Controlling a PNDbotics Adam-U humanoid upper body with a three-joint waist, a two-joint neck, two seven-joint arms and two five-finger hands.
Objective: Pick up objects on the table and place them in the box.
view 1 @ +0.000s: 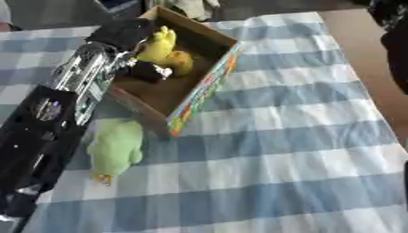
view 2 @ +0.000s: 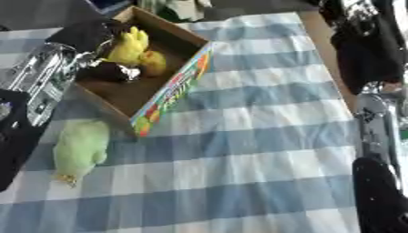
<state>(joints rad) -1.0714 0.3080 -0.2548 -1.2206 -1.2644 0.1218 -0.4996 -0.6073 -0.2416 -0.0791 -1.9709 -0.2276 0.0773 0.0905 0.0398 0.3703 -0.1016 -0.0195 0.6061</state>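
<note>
Left eye view: the box (view 1: 209, 77) lies askew on the checked cloth (view 1: 303, 136), open side up. The left arm (view 1: 76, 91) comes in over the box's near-left wall, and the left hand (view 1: 147, 68) is down inside it, by the yellow toy (view 1: 163, 50) that lies in the box's far part. Dark fingers seem to curl against the toy, but blur hides whether they grip it or have let go, so I cannot tell the hand's state. A green toy (view 1: 115, 148) lies on the cloth just outside the box's near corner, beside the arm and untouched.

Right eye view: the same box (view 2: 171, 88) and the yellow toy (view 2: 135, 48) show, with the hand (view 2: 111, 70) at the toy's near side. The green toy (view 2: 79, 145) sits apart from the box, near its lower corner. The right arm (view 2: 382, 136) hangs well right of the box, off the cloth's edge; its hand is not visible.

Risks, as I judge them: if the hand lifts while fingers are caught on the yellow toy, it may drag the toy out again. The forearm sits close over the box wall, so pulling back could shove or tip the box. The green toy lies beside the arm and could be nudged off the cloth.
</note>
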